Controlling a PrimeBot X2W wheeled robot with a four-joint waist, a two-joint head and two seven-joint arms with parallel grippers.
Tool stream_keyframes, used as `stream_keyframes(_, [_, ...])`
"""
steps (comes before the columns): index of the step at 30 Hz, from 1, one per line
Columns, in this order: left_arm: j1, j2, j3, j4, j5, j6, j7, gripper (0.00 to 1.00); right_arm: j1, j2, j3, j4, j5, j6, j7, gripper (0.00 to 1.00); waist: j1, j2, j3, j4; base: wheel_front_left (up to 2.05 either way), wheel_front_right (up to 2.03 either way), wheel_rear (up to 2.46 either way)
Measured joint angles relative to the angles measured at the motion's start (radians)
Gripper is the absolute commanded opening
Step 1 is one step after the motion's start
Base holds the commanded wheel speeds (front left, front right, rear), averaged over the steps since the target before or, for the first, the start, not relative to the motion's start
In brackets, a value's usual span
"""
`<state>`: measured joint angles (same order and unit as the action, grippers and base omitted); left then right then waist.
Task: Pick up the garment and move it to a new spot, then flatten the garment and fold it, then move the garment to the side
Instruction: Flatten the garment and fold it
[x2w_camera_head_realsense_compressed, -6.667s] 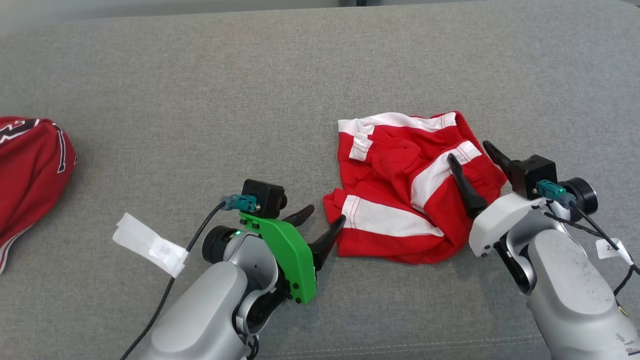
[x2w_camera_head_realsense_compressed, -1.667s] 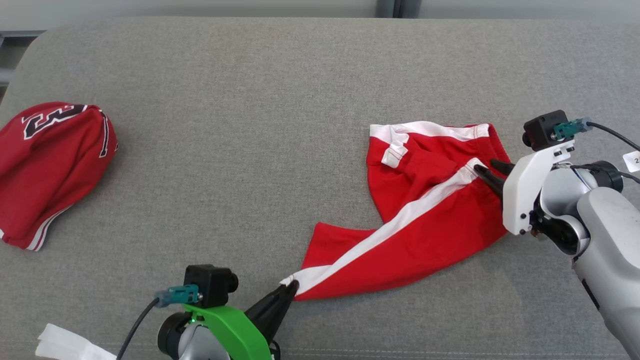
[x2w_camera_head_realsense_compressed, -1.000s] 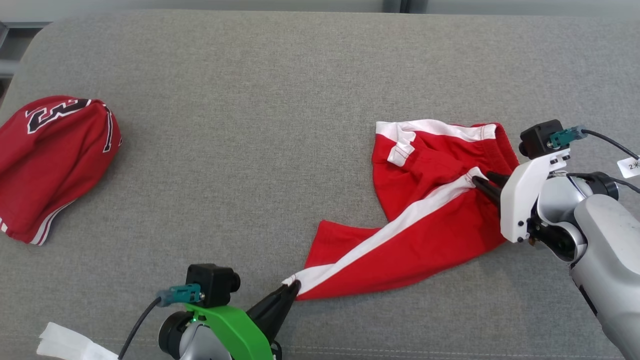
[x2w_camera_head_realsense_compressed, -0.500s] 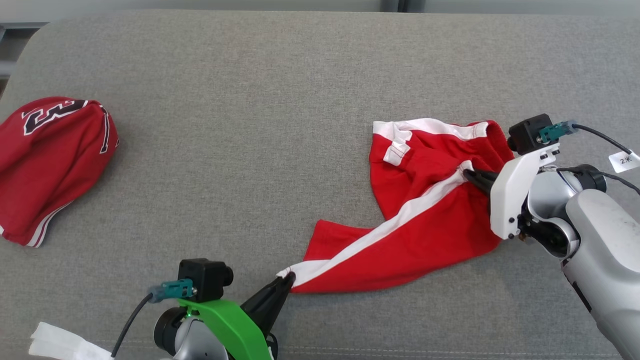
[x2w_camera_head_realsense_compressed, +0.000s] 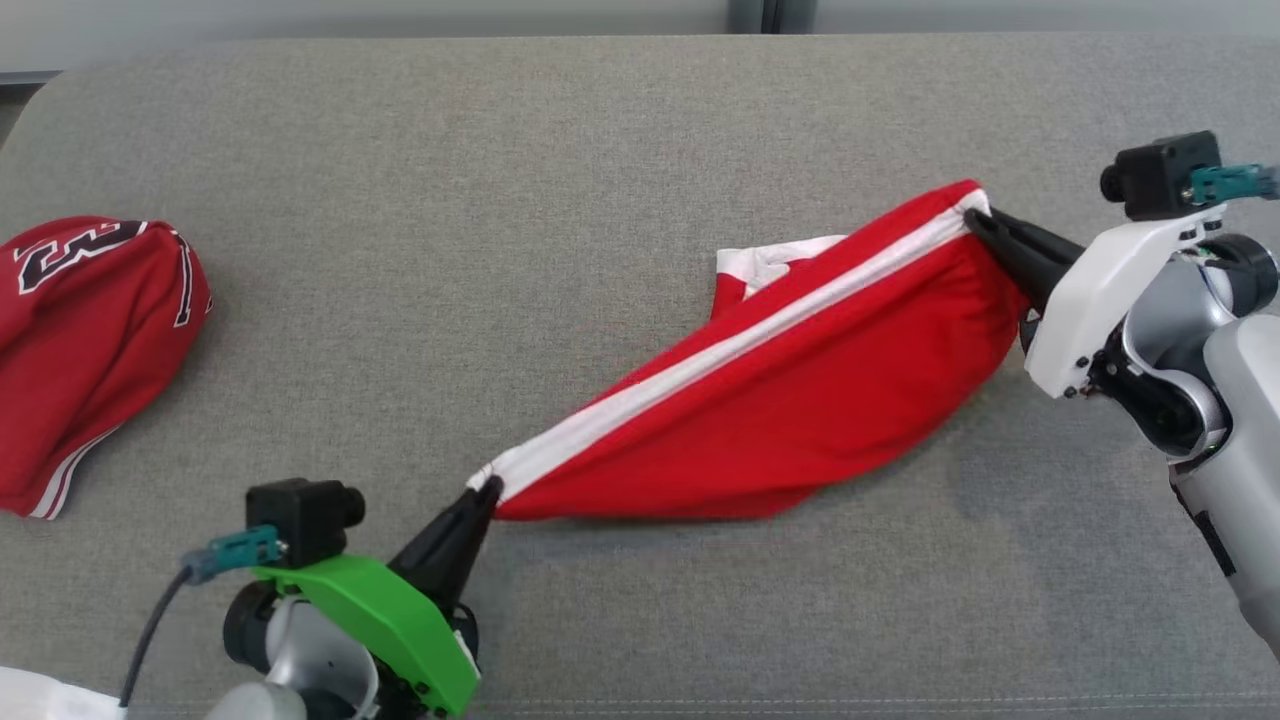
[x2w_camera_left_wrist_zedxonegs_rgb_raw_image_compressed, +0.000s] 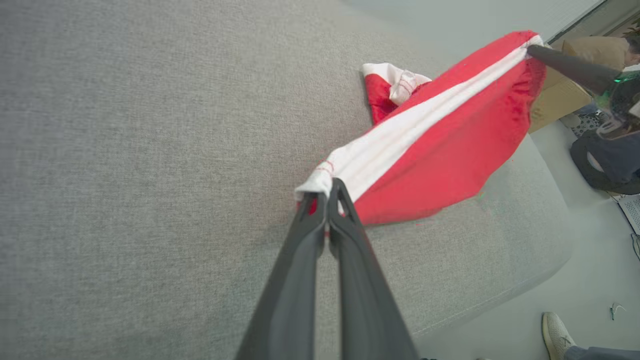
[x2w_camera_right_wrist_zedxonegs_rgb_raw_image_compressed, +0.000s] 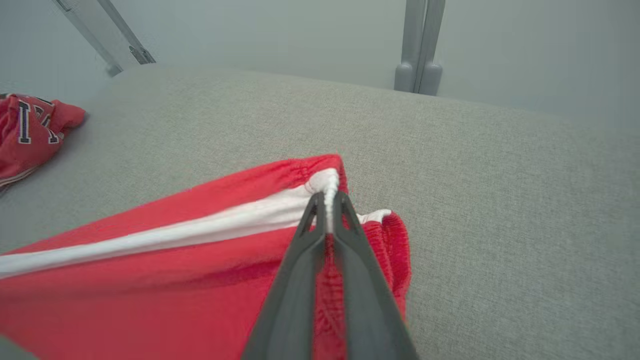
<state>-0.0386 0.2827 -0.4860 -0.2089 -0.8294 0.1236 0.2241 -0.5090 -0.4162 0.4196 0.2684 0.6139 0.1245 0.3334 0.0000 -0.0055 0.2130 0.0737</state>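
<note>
1. We see our left gripper (x2w_camera_head_realsense_compressed: 482, 494) at the lower left of the head view, fingers pressed together on the white-striped corner of the red garment (x2w_camera_head_realsense_compressed: 800, 400).
2. Our right gripper (x2w_camera_head_realsense_compressed: 973, 219), at the upper right, pinches the garment's opposite end.
3. The garment stretches diagonally across the middle of the frame, one fold resting on the grey cushion (x2w_camera_head_realsense_compressed: 450, 200).
4. A red jersey (x2w_camera_head_realsense_compressed: 90, 330) lies well apart at the left edge.

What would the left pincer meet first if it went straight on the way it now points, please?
The red shorts it is shut on: the left pincer points along the stretched cloth, roughly toward the right pincer holding the far end. Depth beyond the cloth is unclear.
</note>
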Motion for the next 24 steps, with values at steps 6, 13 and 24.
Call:
stream_keyframes(6, [-0.039, 0.035, 0.094, -0.009, 0.027, 0.000, -0.023, 0.00, 0.000, 0.016, -0.067, -0.080, 0.080, 0.000, -0.073, 0.00, 0.0000, 0.0000, -0.011, -0.005, 0.00, 0.00, 0.00])
stream_keyframes(13, [-0.135, 0.084, 0.180, -0.105, 0.015, 0.000, -0.021, 0.00, 0.006, 0.034, -0.124, -0.275, 0.276, 0.000, -0.115, 0.00, 0.0000, 0.0000, -0.050, -0.020, 0.00, 0.00, 0.00])
stream_keyframes(24, [-0.154, 0.188, 0.329, -0.413, -0.092, 0.000, 0.059, 0.00, 0.156, -0.062, -0.277, -0.598, 0.465, 0.000, -0.100, 0.00, 0.0000, 0.0000, -0.104, -0.077, 0.00, 0.00, 0.00])
